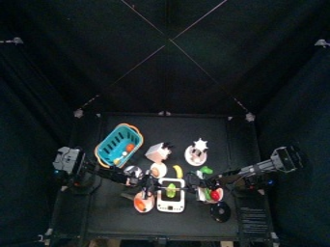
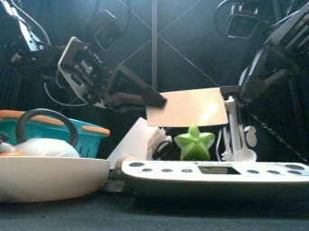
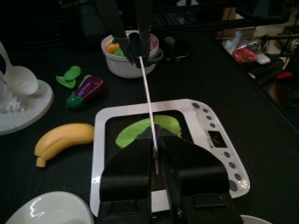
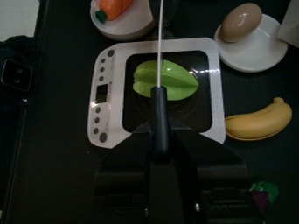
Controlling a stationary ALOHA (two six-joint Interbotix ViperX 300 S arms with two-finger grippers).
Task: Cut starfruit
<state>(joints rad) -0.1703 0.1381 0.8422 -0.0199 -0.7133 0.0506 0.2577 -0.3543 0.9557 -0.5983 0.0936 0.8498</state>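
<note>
The starfruit point(image 2: 193, 144) is a small yellow-green ridged toy fruit. It lies on the white scale-like board point(image 2: 248, 171), also seen from both wrists as the starfruit point(image 3: 142, 131) point(image 4: 166, 80) on the board point(image 3: 216, 109) point(image 4: 117, 61). A knife with a pale blade point(image 2: 193, 106) and a black handle point(image 4: 158, 118) hangs across it, edge-on above the fruit as a thin blade line point(image 3: 146, 96). My left gripper point(image 3: 158, 150) is shut on one end of the blade. My right gripper point(image 4: 158, 142) is shut on the black handle.
A blue basket point(image 1: 116, 145) stands at the back left. A banana point(image 3: 59, 144) point(image 4: 260, 122) lies beside the board. Beyond it an egg point(image 4: 242, 22) sits on a white plate. There is a bowl of toy food point(image 3: 122, 48), a purple eggplant point(image 3: 90, 86), and a big white bowl point(image 2: 49, 176) front left.
</note>
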